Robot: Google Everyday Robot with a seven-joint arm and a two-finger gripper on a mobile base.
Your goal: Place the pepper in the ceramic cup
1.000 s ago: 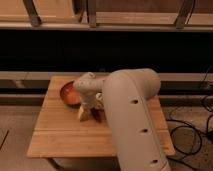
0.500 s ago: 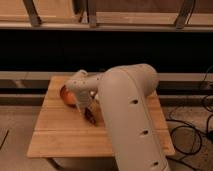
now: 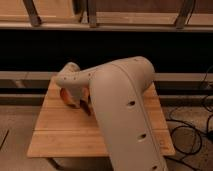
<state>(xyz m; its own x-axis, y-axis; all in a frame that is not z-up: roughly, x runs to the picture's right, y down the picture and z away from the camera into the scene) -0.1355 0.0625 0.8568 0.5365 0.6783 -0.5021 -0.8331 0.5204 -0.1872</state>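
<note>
My gripper (image 3: 81,103) is low over the left rear part of the wooden table (image 3: 55,132), at the end of the thick pale arm (image 3: 122,110). It hangs over the right edge of the wide orange-brown bowl (image 3: 66,96), which the arm mostly hides. A small dark reddish thing (image 3: 87,108) shows just under the gripper; I cannot tell whether it is the pepper or whether it is held. The ceramic cup is hidden behind the arm.
The arm covers the middle and right of the table. A dark shelf front (image 3: 40,50) runs behind the table. Black cables (image 3: 192,132) lie on the floor to the right.
The arm's end has swung left and slightly back, so it now covers more of the orange-brown bowl.
</note>
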